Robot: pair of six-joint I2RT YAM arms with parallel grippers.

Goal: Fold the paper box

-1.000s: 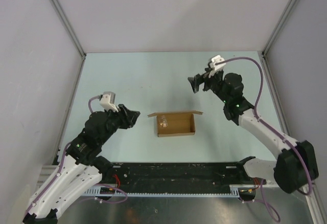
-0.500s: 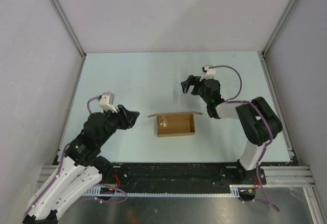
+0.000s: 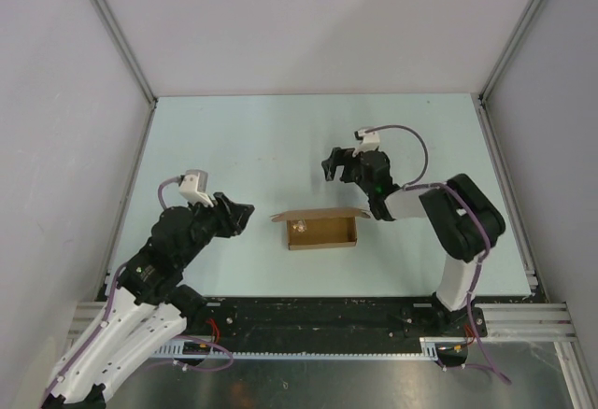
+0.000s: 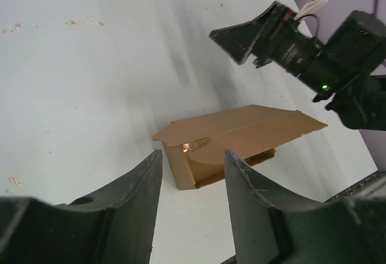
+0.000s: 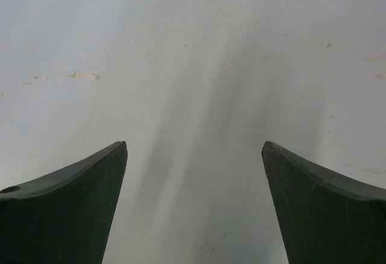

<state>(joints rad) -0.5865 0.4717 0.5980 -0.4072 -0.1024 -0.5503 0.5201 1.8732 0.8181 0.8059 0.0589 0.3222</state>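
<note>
Paper box (image 3: 322, 230) rests open on the table (image 3: 234, 138), and both pairs of fingers are released and apart from it.

From above, the box sits near the front middle of the table. The left fingers (image 3: 241, 215) are to its left and the right fingers (image 3: 330, 162) just behind its far edge, with neither touching it. Only the left wrist view shows the box from the side (image 4: 235, 137): a long flap stands out over its open end. The left fingers (image 4: 136, 198) are partly spread and grasp nothing. The right fingers (image 4: 241, 38) hang above the table beyond the box. The right wrist view shows only table surface between its widely spread fingers (image 5: 72, 210).
</note>
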